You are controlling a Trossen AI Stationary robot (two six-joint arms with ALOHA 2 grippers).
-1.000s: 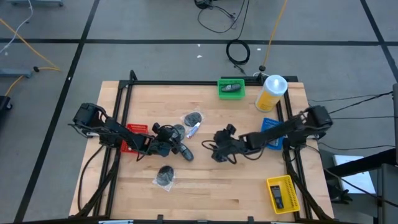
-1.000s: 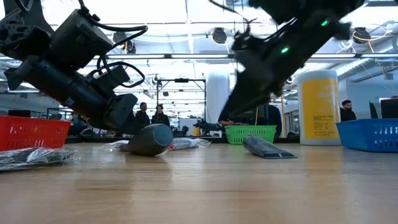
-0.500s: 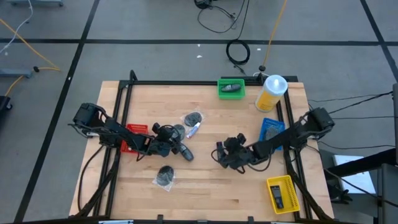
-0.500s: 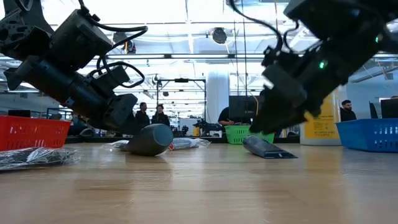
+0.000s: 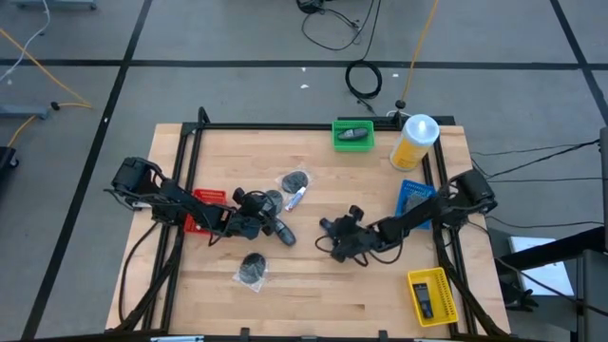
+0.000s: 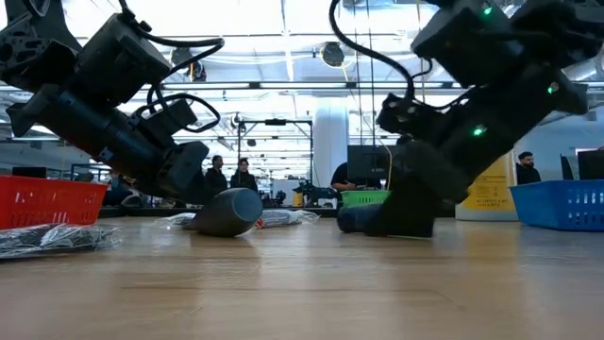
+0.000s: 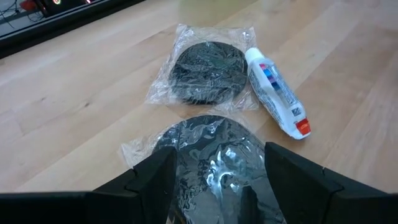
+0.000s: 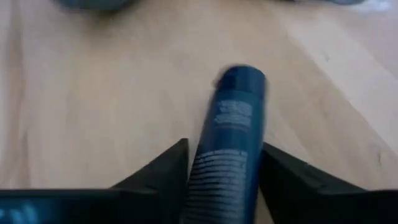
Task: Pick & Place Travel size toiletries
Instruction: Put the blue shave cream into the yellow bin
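Nearest the viewer in the overhead view, a round dark grey packet in clear wrap (image 5: pixel 252 270) lies alone on the wooden tabletop (image 5: pixel 313 294). Just beyond it, the left gripper (image 5: pixel 270 226) has its fingers (image 7: pixel 155 177) apart around a second wrapped round packet (image 7: pixel 208 158). At the tabletop's middle, the right gripper (image 5: pixel 332 243) sits low, its fingers (image 8: pixel 168 168) apart on either side of a slim dark blue tube (image 8: pixel 230 134), not yet closed. Farther off lie a third wrapped packet (image 7: pixel 205 67) and, touching its wrap, a small white tube with coloured print and a white cap (image 7: pixel 277 93).

The crinkly wrap may slip from the left fingers, and the round blue tube could roll aside as the right fingers close. Print on both tubes is too small to read.
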